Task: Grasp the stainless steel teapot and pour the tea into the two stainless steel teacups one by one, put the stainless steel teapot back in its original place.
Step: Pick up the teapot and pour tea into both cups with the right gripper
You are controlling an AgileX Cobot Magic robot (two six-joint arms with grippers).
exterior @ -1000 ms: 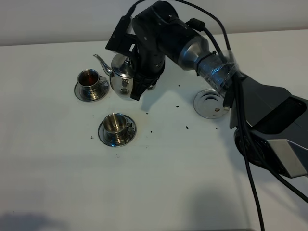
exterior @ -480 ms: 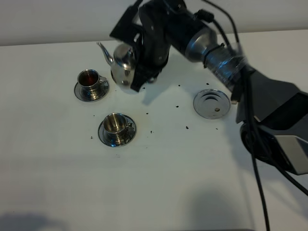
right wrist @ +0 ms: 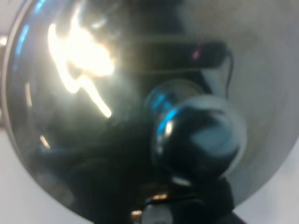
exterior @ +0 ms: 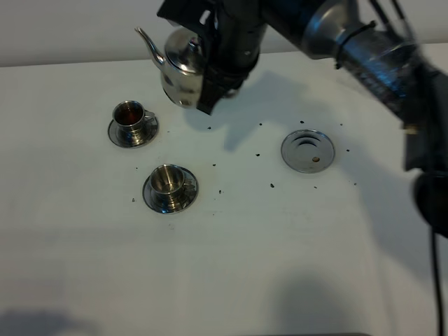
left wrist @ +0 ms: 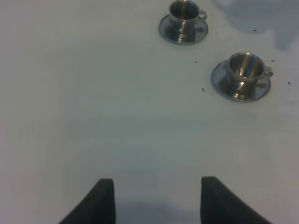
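The right tool (exterior: 211, 82) is pressed together on the loop handle of the stainless steel teapot (exterior: 179, 70). It holds the pot clear of the surface (exterior: 245, 266), near the far teacup (exterior: 130, 114) and off to that cup's right in the high view. The pot hangs close to upright with its spout toward the left of that view, an attitude that would keep tea from spilling between cups. The right wrist view is filled by the pot's domed lid and knob (right wrist: 198, 140), since that camera sits right over the grip.

The far teacup shows a dark reddish fill. The near teacup (exterior: 168, 183) looks pale inside, so it is probably the one left to pour. The round steel disc (exterior: 308, 150) lies bare, well apart to the right, ready for the pot's return. Dark specks (exterior: 271, 185) dot the surface between. The left tool (left wrist: 154, 205) hangs with fingers spread over bare surface, holding nothing, seemingly parked out of the way.
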